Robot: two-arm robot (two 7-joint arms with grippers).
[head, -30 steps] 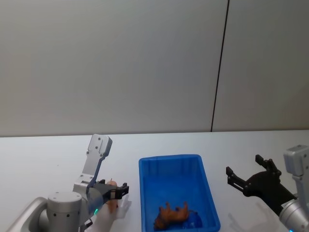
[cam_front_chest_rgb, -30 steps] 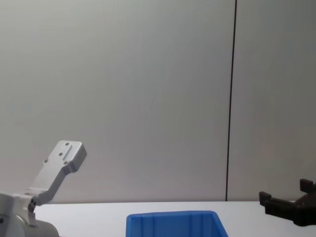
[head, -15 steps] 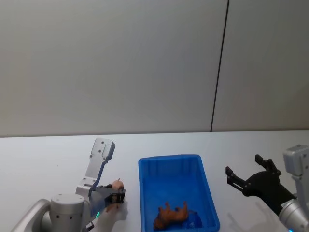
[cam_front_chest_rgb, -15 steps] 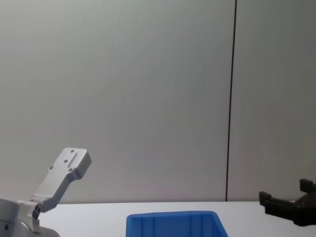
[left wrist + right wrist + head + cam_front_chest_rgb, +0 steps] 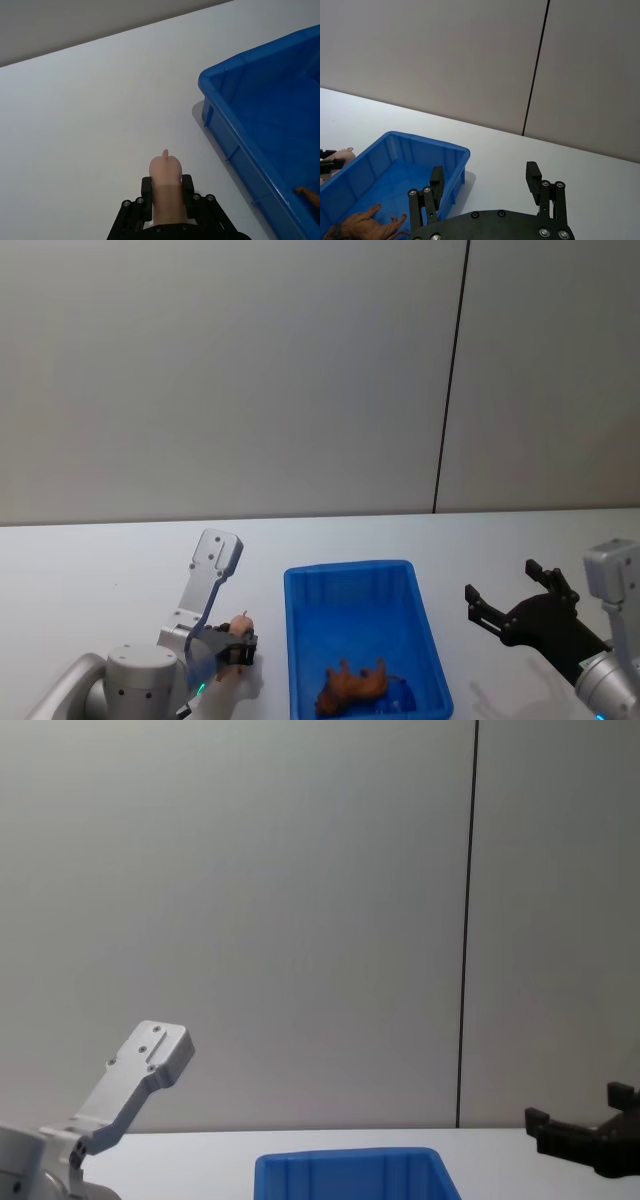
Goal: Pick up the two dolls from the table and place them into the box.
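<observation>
A pale pink doll (image 5: 165, 187) is clamped between the black fingers of my left gripper (image 5: 166, 186), which is shut on it just left of the box. In the head view the same doll (image 5: 238, 629) peeks out of the left gripper (image 5: 238, 647) beside the blue box (image 5: 300, 582). An orange-brown doll (image 5: 352, 686) lies inside the box at its near end; it also shows in the right wrist view as the brown doll (image 5: 367, 226). My right gripper (image 5: 512, 602) hovers open to the right of the box (image 5: 455, 151), above the white table (image 5: 100, 560), holding nothing.
The white table (image 5: 90, 110) stretches bare to the left and behind the box. A grey wall with a dark vertical seam (image 5: 448, 380) stands behind. The box's far rim (image 5: 350, 1160) shows low in the chest view, with the right gripper's fingers (image 5: 575, 1135) at the right edge.
My left gripper has closed on the pink doll and the left arm has shifted slightly right and down. The right arm has stayed still.
</observation>
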